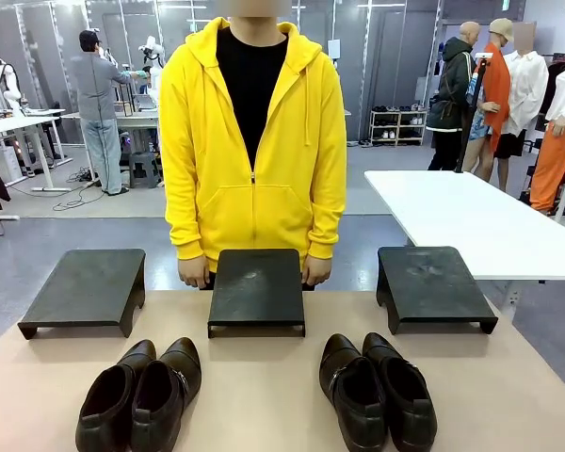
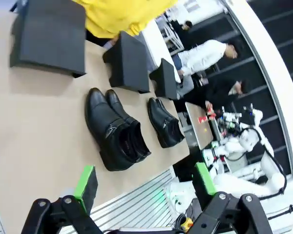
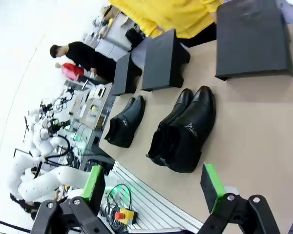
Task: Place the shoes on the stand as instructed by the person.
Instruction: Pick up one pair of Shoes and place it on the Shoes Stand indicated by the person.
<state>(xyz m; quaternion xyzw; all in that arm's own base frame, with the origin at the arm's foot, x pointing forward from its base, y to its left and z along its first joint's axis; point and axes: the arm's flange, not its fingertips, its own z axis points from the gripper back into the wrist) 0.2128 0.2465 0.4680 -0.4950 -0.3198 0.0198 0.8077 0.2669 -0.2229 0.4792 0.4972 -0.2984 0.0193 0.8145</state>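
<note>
Two pairs of glossy black shoes lie on the tan table, toes toward the person. The left pair point(image 1: 141, 395) point(image 2: 115, 131) point(image 3: 124, 123) lies in front of the left stand point(image 1: 85, 287). The right pair point(image 1: 377, 391) point(image 3: 183, 131) point(image 2: 165, 123) lies between the middle stand point(image 1: 256, 287) and the right stand point(image 1: 433, 285). The person point(image 1: 252, 141) in a yellow hoodie stands behind the middle stand, one hand point(image 1: 193, 273) at each side of it. My left gripper point(image 2: 145, 183) hangs open back from the left pair. My right gripper point(image 3: 153, 187) hangs open back from the right pair.
A white table point(image 1: 471, 212) stands at the back right beyond the right stand. Other people are farther off in the room. The table's near edge point(image 2: 136, 200) runs just below both pairs of shoes.
</note>
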